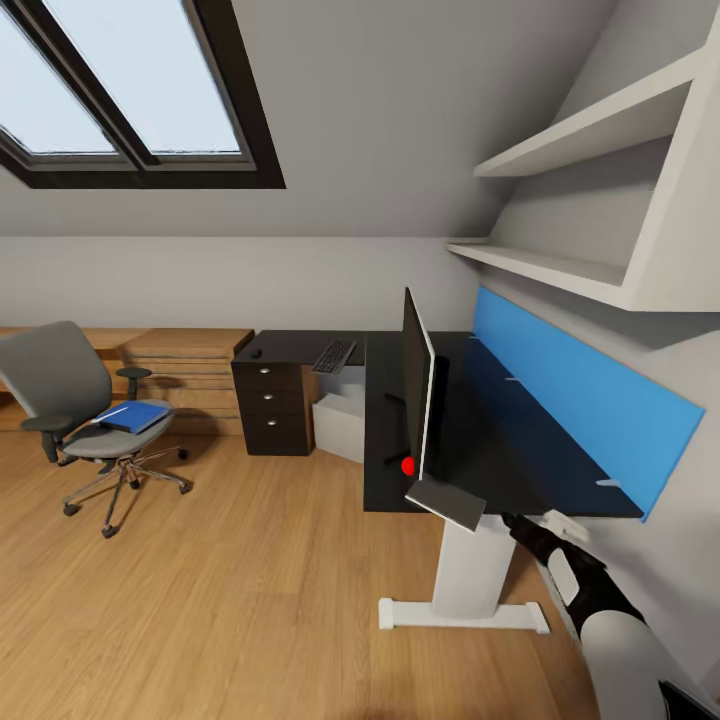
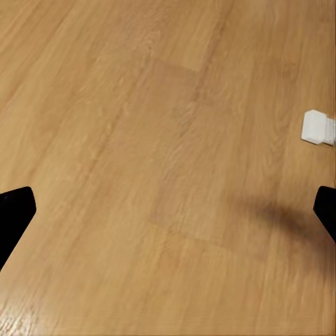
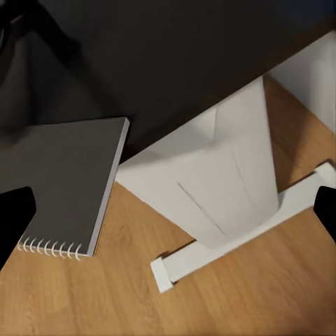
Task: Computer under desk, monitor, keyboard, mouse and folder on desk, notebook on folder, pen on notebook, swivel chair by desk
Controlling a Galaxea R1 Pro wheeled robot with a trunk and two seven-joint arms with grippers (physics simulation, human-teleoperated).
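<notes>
The black desk (image 1: 500,440) stands against the right wall. On it the monitor (image 1: 418,385) is seen edge-on. The keyboard (image 1: 334,356) and the mouse (image 1: 257,352) lie on the desk's far wing, and the light-grey computer (image 1: 338,425) sits beneath it. A dark grey notebook (image 1: 447,503) (image 3: 63,185) overhangs the near desk corner. At the left, the swivel chair (image 1: 60,385) carries the blue folder (image 1: 135,415) on its seat. My right gripper (image 3: 168,213) is open, above and apart from the notebook. My left gripper (image 2: 168,213) hangs open over bare floor. The pen is on the folder.
A blue upright panel (image 1: 580,400) lines the wall behind the desk, under white shelves (image 1: 560,265). The desk's white leg and foot (image 1: 465,590) (image 3: 224,182) stand by my right arm (image 1: 585,590). A light-wood drawer chest (image 1: 185,375) sits behind the chair. Wood floor (image 1: 250,600) lies open between chair and desk.
</notes>
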